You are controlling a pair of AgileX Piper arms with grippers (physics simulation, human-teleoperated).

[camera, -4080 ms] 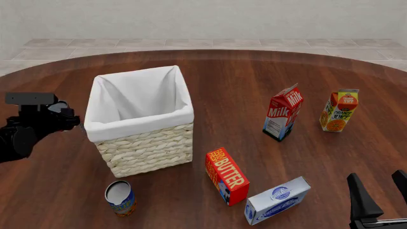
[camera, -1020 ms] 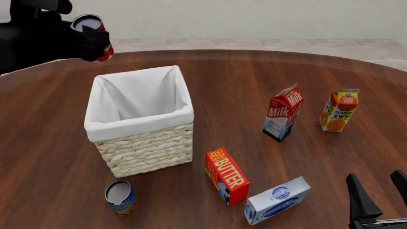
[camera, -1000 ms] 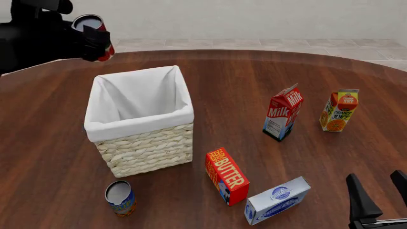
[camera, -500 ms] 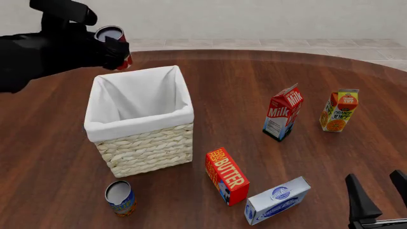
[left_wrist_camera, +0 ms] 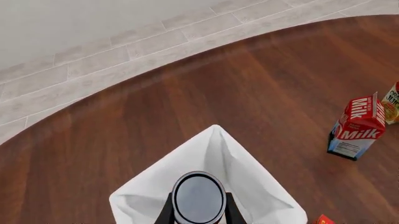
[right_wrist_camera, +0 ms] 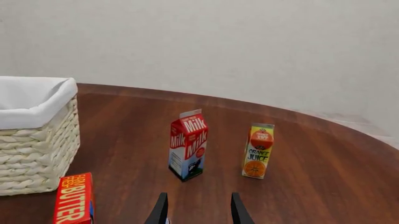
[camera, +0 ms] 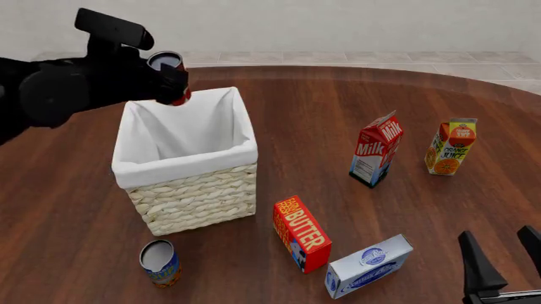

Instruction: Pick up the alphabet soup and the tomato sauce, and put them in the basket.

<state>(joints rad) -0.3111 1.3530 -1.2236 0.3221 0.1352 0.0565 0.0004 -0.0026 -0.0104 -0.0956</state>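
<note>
1. The large square cream wicker basket with white cloth lining (camera: 187, 166) shows only cloth inside.
2. The left hand (camera: 173, 79) grips the red-labelled tomato sauce can (camera: 170, 66) above the basket's far rim; release remains.
3. The blue-and-orange alphabet soup can (camera: 159, 263) stands untouched on the worktop; the right hand (right_wrist_camera: 195, 211) is open.

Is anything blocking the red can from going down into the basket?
Nothing visible is. The left gripper holds the tomato sauce near the far rim of the basket, and what shows of the white-lined opening looks bare.
</note>
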